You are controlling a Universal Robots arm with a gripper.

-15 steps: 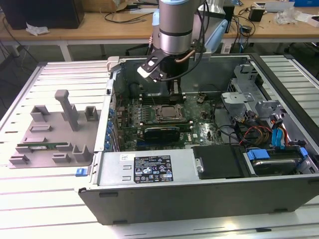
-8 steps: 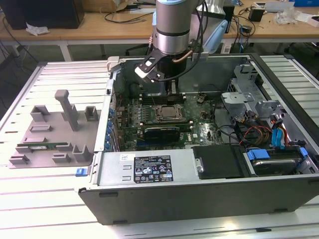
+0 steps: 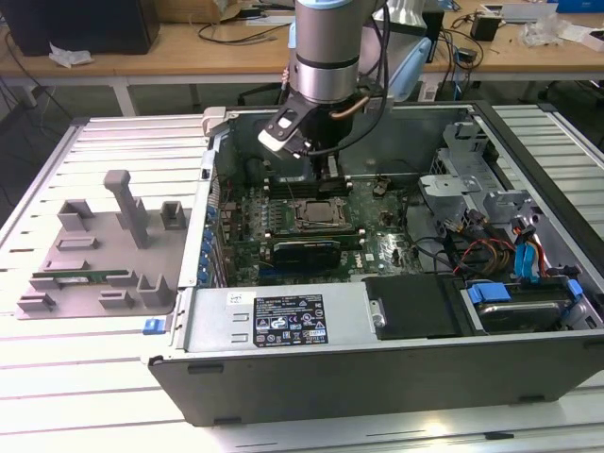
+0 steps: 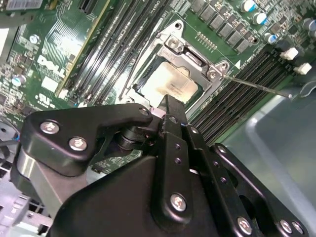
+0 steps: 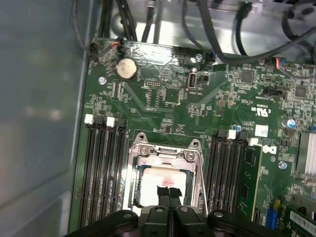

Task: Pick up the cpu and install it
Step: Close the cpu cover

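Centre of the exterior view: gripper (image 3: 330,173), fingers pressed together, hangs over the cpu (image 3: 320,212), apparently seated in its socket (image 3: 344,223).

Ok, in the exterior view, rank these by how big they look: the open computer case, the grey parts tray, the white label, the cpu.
1. open computer case
2. grey parts tray
3. white label
4. cpu, lying in the socket; it seems to sit farther from the camera than the label, but it still looks clearly smaller.

Bright glare on table (image 3: 94,377), seemingly dimmer inside case (image 3: 377,370).
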